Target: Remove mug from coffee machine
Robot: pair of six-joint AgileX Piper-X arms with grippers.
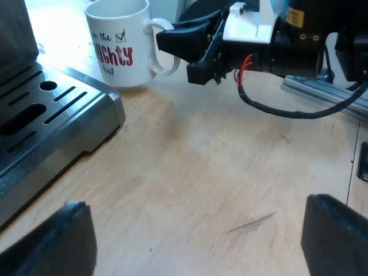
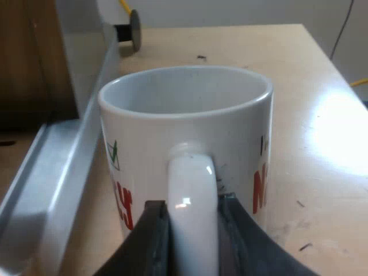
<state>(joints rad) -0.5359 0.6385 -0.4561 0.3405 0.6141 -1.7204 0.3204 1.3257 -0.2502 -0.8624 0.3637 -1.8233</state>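
A white mug (image 1: 118, 46) with red lettering and a green tick stands upright on the wooden table, close beside the espresso machine's metal drip tray (image 1: 52, 115). My right gripper (image 1: 190, 52) reaches in at the mug's handle (image 1: 164, 49). In the right wrist view its two black fingers (image 2: 152, 230) press on either side of the handle (image 2: 192, 190), so my right gripper (image 2: 192, 210) is shut on it, and the mug (image 2: 184, 109) looks empty. My left gripper (image 1: 198, 204) hangs open low over bare table, a short way from the mug.
The machine's grey metal base (image 2: 57, 172) runs alongside the mug. An aluminium rail (image 1: 322, 95) lies beyond the right arm. The wooden table (image 2: 322, 144) stretches out past the mug to its edge.
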